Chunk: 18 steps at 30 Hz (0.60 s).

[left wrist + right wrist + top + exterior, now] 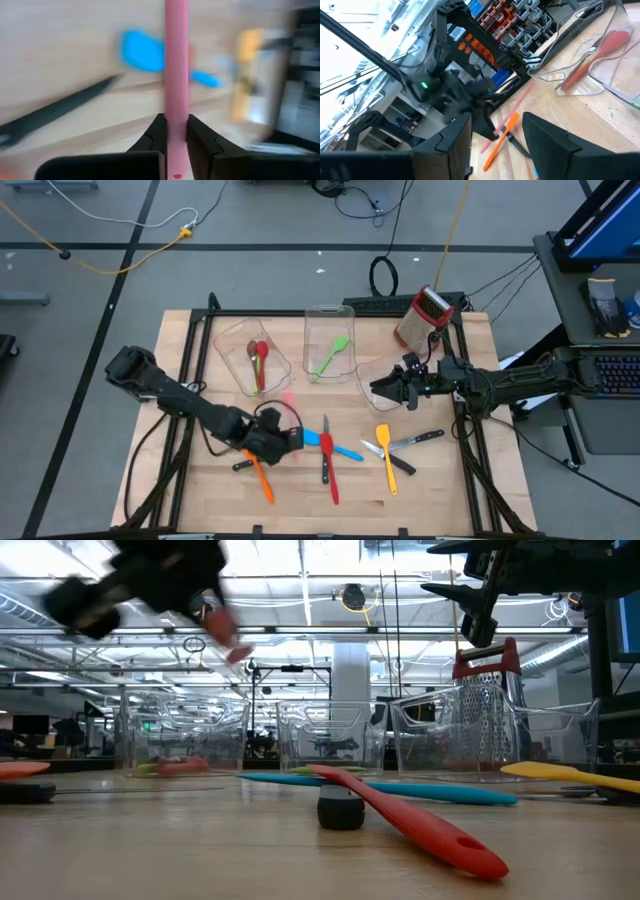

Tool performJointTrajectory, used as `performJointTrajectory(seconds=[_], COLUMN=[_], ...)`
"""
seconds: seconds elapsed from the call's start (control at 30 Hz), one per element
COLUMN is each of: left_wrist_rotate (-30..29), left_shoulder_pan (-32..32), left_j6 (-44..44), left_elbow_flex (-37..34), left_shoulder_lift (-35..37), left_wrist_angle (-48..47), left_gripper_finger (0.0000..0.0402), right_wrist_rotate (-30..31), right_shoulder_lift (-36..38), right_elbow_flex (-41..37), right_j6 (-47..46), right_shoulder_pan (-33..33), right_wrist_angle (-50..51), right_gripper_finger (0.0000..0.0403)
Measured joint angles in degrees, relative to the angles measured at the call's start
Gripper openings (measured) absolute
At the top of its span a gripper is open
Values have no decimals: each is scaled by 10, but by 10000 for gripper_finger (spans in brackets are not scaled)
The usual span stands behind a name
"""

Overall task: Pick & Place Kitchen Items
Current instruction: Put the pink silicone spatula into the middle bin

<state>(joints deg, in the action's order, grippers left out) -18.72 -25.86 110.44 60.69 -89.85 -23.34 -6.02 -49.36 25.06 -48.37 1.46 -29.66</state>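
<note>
The left gripper (pixel 175 135) is clamped on the pink utensil (pixel 176 65), its head probably pointing toward the left bin (pixel 225 340).

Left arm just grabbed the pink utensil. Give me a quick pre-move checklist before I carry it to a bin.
1. Left gripper shut on the pink utensil: ok, both fingers pinch its handle.
2. Utensil lifted off the table: ok; in the low view it hangs in the air.
3. Grip centred: not ok, held near the handle's end.
4. Right gripper clear of the route: ok, open and empty over the right bin.
5. Middle bin has room: ok, only a green spatula.
6. Which bin is the target: cannot tell.
</note>
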Motion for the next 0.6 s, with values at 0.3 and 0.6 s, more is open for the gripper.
performJointTrajectory(seconds=[0.3, 0.6], left_wrist_rotate=[45, 218], left_shoulder_pan=[107, 282], left_j6=[-205, -374], left_elbow_flex=[0, 1], left_shoulder_lift=[17, 18], left_wrist_angle=[129, 150], left_gripper_finger=[31, 31], right_wrist_rotate=[0, 0], right_shoulder_lift=[0, 0], right_elbow_flex=[0, 0], right_j6=[0, 0], right_shoulder_pan=[0, 0], right_wrist_angle=[0, 3], right_gripper_finger=[171, 171])
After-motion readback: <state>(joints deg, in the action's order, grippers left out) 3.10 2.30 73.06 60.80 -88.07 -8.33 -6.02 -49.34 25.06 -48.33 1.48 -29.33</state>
